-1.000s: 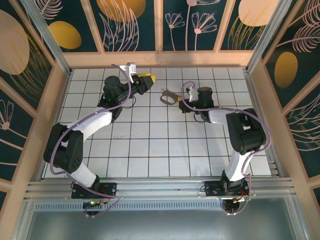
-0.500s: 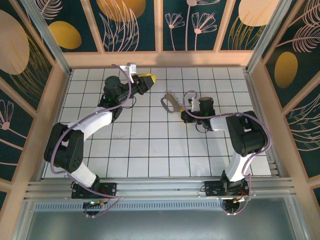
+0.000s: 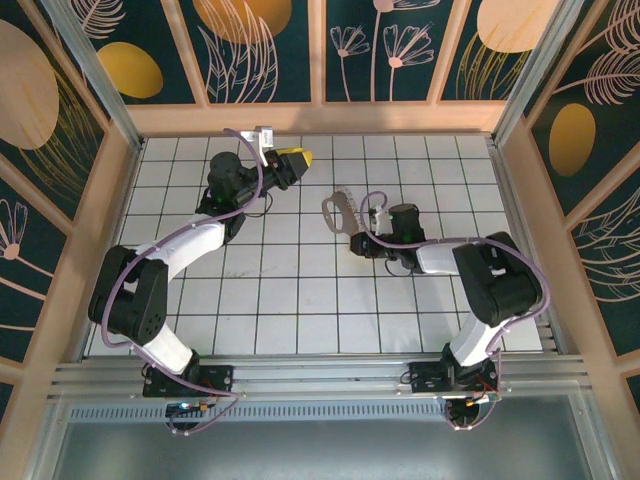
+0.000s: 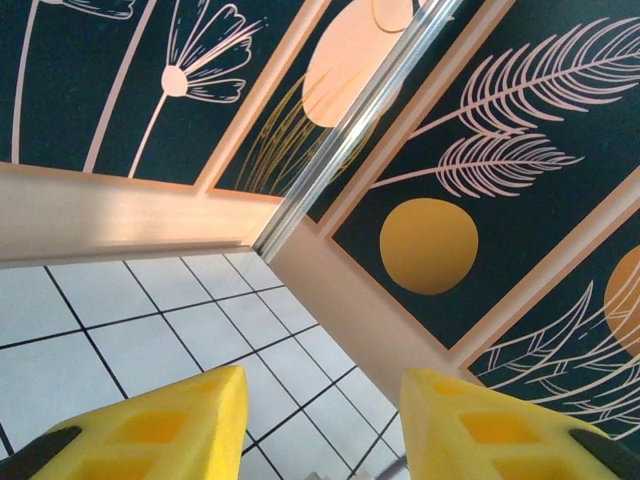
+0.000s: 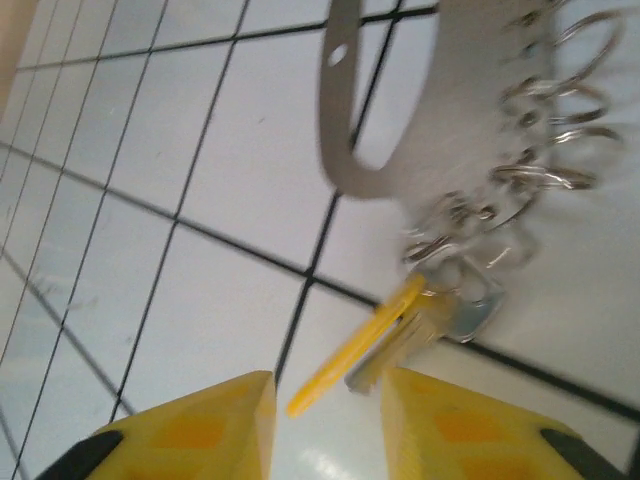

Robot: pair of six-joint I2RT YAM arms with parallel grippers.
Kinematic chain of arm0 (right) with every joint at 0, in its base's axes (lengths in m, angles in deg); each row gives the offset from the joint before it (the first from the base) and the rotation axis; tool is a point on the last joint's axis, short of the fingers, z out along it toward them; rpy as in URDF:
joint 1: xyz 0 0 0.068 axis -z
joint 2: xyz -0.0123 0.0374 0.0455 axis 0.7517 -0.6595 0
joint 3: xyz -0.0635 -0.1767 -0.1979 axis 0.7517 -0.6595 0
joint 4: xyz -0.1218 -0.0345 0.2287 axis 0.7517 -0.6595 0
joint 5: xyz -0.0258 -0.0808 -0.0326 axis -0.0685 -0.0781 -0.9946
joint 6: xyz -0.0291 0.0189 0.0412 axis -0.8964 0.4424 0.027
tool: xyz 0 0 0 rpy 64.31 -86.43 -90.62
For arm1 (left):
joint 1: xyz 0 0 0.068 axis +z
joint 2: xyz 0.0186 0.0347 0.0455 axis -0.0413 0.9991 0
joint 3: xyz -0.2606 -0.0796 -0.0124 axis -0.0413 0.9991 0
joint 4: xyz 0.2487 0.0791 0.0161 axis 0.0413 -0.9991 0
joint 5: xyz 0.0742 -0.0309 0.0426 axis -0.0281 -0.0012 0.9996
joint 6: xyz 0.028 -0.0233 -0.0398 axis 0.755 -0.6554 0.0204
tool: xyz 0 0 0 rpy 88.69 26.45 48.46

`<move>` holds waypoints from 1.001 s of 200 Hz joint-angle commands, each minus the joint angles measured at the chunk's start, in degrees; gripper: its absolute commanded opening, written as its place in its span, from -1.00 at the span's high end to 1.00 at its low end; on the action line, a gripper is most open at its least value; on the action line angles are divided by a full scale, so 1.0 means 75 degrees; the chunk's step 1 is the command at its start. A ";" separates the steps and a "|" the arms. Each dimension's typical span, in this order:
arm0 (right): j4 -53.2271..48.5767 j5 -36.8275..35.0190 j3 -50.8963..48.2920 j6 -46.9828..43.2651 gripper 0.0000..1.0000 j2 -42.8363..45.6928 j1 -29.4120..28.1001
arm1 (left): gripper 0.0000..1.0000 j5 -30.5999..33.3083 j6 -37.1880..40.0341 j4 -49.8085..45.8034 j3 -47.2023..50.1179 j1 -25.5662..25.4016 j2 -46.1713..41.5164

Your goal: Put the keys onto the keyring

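The keys (image 5: 362, 345) lie on the tiled table (image 3: 300, 290), touching the keyring (image 5: 330, 120) at its small rings. The yellow key's tip points into the gap of the right gripper (image 5: 325, 425), whose fingers are spread with no contact. The left gripper (image 4: 322, 420) is well apart, also spread and empty.

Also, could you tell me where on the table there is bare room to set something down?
The table is bare across the near-centre tiles between the two arms and in the far right corner. It is crowded where the right gripper faces the keyring and keys.
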 commanded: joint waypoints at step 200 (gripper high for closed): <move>0.0578 -0.6098 -0.0492 0.0012 -0.98 0.3880 0.1610 | -0.98 0.5774 0.4586 0.0873 0.3383 0.0196 -0.3182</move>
